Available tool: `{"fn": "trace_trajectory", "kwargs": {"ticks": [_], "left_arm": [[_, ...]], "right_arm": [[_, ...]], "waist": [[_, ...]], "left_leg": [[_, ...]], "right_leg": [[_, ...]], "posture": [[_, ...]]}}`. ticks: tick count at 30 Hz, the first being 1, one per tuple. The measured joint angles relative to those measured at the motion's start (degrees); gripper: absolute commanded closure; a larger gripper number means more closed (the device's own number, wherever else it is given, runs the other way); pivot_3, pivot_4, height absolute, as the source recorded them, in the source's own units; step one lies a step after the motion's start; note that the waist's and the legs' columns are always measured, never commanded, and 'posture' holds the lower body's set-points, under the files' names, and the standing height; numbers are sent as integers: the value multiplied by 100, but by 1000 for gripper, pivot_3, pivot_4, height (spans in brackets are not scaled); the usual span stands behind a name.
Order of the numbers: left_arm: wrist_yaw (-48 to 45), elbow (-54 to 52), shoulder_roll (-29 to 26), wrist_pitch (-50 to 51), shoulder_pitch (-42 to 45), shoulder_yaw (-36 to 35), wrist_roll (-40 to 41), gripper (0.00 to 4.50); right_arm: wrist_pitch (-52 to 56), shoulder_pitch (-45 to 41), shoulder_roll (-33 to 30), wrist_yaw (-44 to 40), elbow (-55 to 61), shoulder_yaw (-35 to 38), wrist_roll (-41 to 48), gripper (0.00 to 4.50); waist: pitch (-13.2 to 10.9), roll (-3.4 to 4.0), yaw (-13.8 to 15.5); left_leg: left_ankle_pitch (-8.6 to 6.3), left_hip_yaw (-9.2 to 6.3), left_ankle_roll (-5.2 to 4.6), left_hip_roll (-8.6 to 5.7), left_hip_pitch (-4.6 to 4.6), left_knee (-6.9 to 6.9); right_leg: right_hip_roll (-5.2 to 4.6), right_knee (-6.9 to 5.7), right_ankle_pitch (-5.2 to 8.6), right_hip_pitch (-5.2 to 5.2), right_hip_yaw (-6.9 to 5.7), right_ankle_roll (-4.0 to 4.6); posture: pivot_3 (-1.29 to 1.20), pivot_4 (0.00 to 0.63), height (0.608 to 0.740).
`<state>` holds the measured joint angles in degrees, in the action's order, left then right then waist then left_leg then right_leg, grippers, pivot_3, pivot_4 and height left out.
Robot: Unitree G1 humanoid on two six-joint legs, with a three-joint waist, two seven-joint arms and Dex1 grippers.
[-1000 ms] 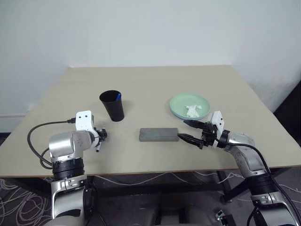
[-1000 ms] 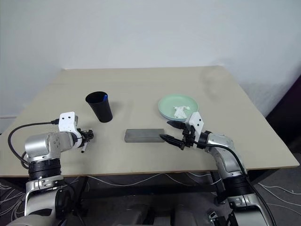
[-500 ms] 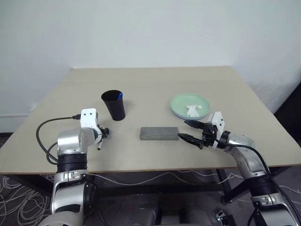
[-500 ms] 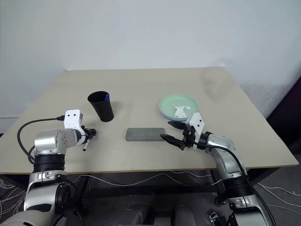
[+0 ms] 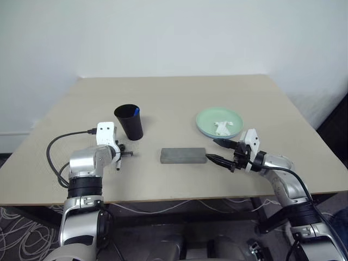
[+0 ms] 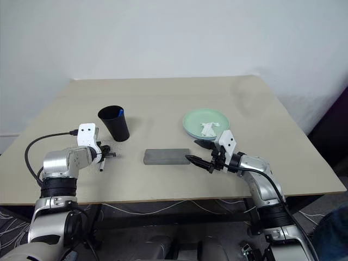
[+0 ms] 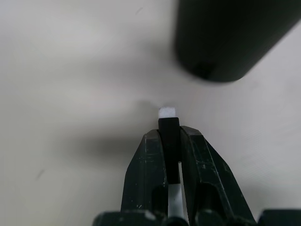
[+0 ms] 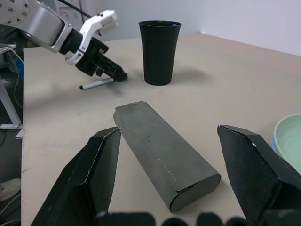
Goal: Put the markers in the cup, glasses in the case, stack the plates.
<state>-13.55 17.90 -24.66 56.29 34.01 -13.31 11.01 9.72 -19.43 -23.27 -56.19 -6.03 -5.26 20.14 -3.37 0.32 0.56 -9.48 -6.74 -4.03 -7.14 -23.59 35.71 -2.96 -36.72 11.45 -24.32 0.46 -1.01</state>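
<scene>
1. Pinching the black-capped marker, the left pincer has its two fingers drawn in tight on the cap end; the white barrel trails back along the tabletop, just in front of the black cup.
2. A blue cap peeks over the cup's rim, so I take it the other marker is already standing inside.
3. The pen looks light, stiff and smooth-sided. Held by one end it may swing or slip, so a hold nearer the middle of the barrel would be steadier for tipping it upright over the cup.
4. The cup is tall and narrow-footed; it seems easy to knock over if the pen's tip catches the rim.
5. The right pincer hangs wide open and empty, its fingers either side of the near end of the grey case, which lies shut in the middle of the tabletop.
6. The case looks rigid, with a matte finish that should give a fair grip.
7. The mint green plate sits on the blue one, with a crumpled white scrap on top.
8. The tabletop is pale beige, smooth and flat; a plain white wall stands behind, and cables lie on the patterned floor.
</scene>
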Motion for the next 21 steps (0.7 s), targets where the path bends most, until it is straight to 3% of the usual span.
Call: {"fn": "trace_trajectory", "kwargs": {"ticks": [5, 10, 16, 21], "left_arm": [[-1147, -876, -347, -504, -139, 589, 178, 4488], [-1824, -1197, -347, -1428, -118, 979, 276, 4488], [-1680, -438, 56, -3102, 596, 760, 269, 4488], [-961, 940, 100, -4964, 1338, 578, -180, 4488]], "right_arm": [[-26, -34, 16, 2, -34, -16, -9, 937], [-69, -72, 37, 1, -132, -21, -16, 937], [-114, -100, 66, 12, -185, -32, -63, 937], [-120, -103, 68, 51, -184, -24, -68, 937]], "waist": [[0, 0, 5], [-1, 1, -1], [-1, -1, 8], [0, -1, 6]], "left_leg": [[-1, 5, -1, 0, -1, -3], [-1, 4, -1, 1, 0, -7], [0, 0, 0, 2, 0, -8], [1, 8, 0, 0, 5, -6]], "right_leg": [[-4, 3, 2, 2, 14, 0], [-6, -3, 8, 3, 21, 15], [-5, -3, 6, 0, 15, 14], [2, 0, -2, 0, 18, -1]], "posture": [[0, 0, 738], [0, 0, 738], [0, 0, 738], [0, 0, 738]]}}
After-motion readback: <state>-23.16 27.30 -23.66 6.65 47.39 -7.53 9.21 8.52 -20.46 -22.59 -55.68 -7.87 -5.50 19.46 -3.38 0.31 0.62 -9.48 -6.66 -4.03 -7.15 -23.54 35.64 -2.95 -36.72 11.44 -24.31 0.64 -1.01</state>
